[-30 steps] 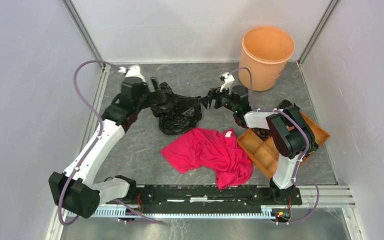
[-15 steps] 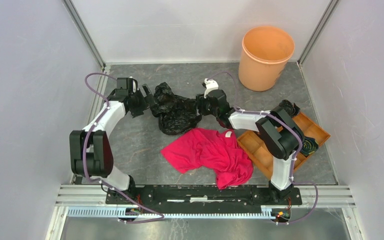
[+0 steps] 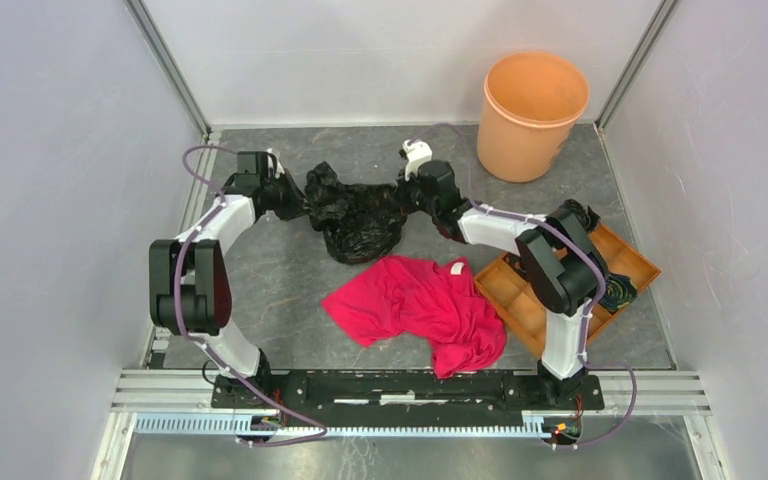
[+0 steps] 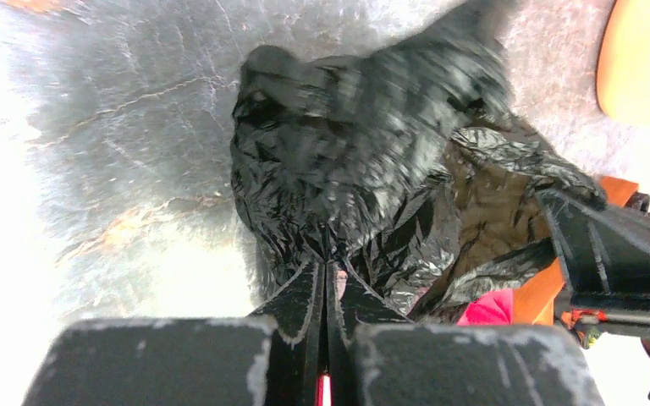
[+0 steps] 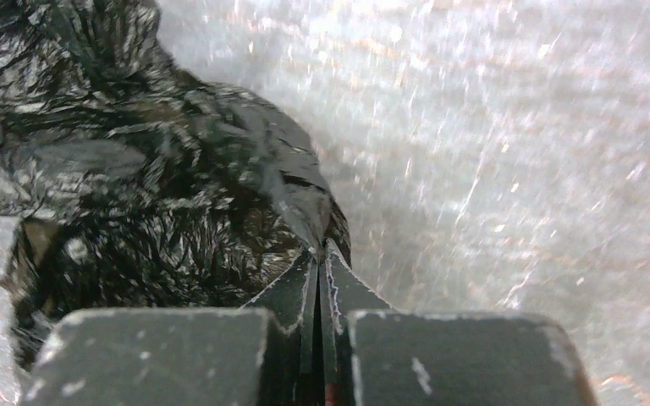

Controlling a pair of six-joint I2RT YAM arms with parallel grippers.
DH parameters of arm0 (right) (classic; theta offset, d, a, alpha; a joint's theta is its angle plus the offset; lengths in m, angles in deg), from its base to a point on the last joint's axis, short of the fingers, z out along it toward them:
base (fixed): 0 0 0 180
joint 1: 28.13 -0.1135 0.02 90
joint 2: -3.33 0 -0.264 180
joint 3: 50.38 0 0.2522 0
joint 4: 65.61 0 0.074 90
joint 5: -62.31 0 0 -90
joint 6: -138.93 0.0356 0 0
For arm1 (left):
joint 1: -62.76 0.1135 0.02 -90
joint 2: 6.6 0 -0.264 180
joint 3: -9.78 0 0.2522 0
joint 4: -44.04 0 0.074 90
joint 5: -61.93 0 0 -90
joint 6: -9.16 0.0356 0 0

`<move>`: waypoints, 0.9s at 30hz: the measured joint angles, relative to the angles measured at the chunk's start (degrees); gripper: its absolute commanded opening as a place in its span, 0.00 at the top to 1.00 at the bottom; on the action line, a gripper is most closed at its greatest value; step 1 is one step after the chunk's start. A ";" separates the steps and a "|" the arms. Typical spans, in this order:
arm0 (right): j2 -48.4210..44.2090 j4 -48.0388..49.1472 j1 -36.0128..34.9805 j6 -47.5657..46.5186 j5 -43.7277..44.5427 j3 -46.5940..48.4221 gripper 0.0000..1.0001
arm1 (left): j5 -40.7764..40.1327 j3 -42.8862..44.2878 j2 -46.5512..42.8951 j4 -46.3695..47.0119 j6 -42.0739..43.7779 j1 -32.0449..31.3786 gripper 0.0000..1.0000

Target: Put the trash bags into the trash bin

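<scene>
Jaws clenched, left gripper (image 4: pixel 326 254) and right gripper (image 5: pixel 317 249) pinch opposite sides of the trash bags (image 3: pixel 360 215), likely to carry them to the trash bin (image 3: pixel 520 150) at the far-right table (image 3: pixel 280 285) corner.

Glossy black trash bags (image 5: pixel 152 194) in the closed right pincer (image 5: pixel 319 248)

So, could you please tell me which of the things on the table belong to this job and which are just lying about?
Part of the job: trash bag, pinched by the left gripper and right gripper; trash bin.
Just lying about: red garment; brown compartment tray.
</scene>
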 measured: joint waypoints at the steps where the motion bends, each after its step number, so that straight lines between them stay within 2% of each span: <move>1: 0.04 -1.14 0.46 -0.90 -0.57 1.73 1.00 | -1.27 0.00 -1.40 -0.52 -0.02 0.13 0.98; 4: -3.76 1.05 1.64 -3.56 -3.28 0.50 0.99 | -8.31 0.00 -10.86 -2.23 0.00 0.09 0.98; 9: -20.04 12.61 1.81 -6.45 -7.87 -14.27 0.99 | -22.01 0.28 -35.80 -0.42 0.02 -1.11 0.98; 13: -19.61 20.72 1.57 -6.67 -11.96 -14.27 0.99 | -27.71 0.22 -46.21 2.08 0.04 -1.55 0.98; 16: -13.25 22.99 1.77 -5.99 -15.45 -13.33 1.00 | -28.20 -2.29 -43.87 2.10 0.04 -1.55 0.98; 19: -8.15 21.22 2.34 -5.22 -17.18 -13.42 1.00 | -26.47 -5.22 -34.67 -0.26 0.04 -1.55 0.96; 22: -6.95 19.67 3.48 -4.98 -17.64 -13.66 0.99 | -23.85 -6.16 -23.12 -4.31 0.09 -1.55 0.92; 24: -7.04 19.87 4.46 -4.90 -17.66 -13.81 0.99 | -22.38 -6.49 -19.19 -7.15 0.22 -1.55 0.81; 27: -7.19 21.18 6.93 -3.78 -18.03 -14.97 0.99 | -19.71 -6.88 -18.73 -9.03 0.79 -1.55 0.49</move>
